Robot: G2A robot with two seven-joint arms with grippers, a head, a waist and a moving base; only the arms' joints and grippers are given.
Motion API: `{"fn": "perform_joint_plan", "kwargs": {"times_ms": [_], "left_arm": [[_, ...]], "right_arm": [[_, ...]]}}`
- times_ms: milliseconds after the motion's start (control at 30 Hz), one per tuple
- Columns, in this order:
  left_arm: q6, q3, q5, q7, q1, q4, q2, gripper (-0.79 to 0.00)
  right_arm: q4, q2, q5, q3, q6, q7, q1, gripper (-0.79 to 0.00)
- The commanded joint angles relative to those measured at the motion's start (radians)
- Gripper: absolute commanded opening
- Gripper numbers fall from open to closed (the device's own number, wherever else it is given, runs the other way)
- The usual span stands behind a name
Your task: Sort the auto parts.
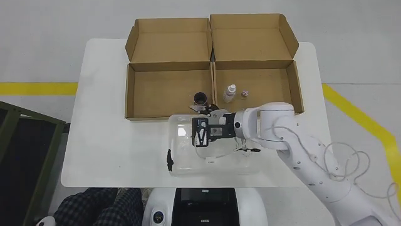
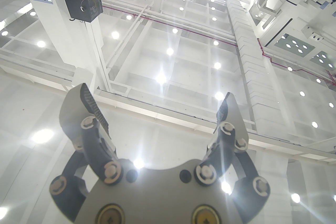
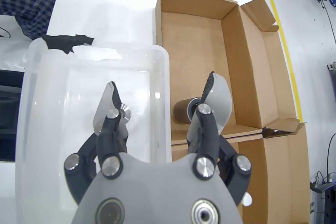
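Note:
My right gripper hangs open over the far part of a clear plastic bin, with nothing between its fingers. A small silver part lies in the bin beside one fingertip. A dark cylindrical part lies in the left cardboard box, close to the wall next to the bin. The right cardboard box holds a small white bottle and a tiny part. My left gripper is open and points up at the ceiling, holding nothing.
Both boxes stand side by side at the back of the white table, lids folded back. A strip of black tape sticks to the bin's rim. Bare table lies left of the bin and boxes.

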Motion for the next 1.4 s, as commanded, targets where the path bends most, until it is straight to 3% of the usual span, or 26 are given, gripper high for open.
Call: {"fn": "perform_joint_plan", "kwargs": {"times_ms": [0, 300, 867, 967, 1267, 1333, 1367], "left_arm": [[0.0, 0.0, 0.0, 0.0, 0.0, 0.0, 0.0, 0.0], [0.0, 0.0, 0.0, 0.0, 0.0, 0.0, 0.0, 0.0], [0.0, 0.0, 0.0, 0.0, 0.0, 0.0, 0.0, 0.0], [0.0, 0.0, 0.0, 0.0, 0.0, 0.0, 0.0, 0.0], [0.0, 0.0, 0.0, 0.0, 0.0, 0.0, 0.0, 0.0], [0.0, 0.0, 0.0, 0.0, 0.0, 0.0, 0.0, 0.0], [0.0, 0.0, 0.0, 0.0, 0.0, 0.0, 0.0, 0.0]], "right_arm": [[-0.015, 0.004, -0.022, -0.001, -0.01, -0.005, -0.022, -0.212], [0.008, 0.009, -0.103, -0.039, -0.027, -0.04, -0.073, -0.206], [0.182, -0.012, -0.17, -0.104, 0.013, -0.091, -0.033, -0.237], [0.199, -0.014, -0.175, -0.106, 0.016, -0.099, -0.031, -0.292], [0.226, -0.017, -0.191, -0.114, 0.015, -0.118, -0.029, -0.563], [0.228, -0.018, -0.191, -0.114, 0.013, -0.121, -0.028, -0.656], [0.228, -0.018, -0.192, -0.114, 0.012, -0.121, -0.028, -0.748]]}}
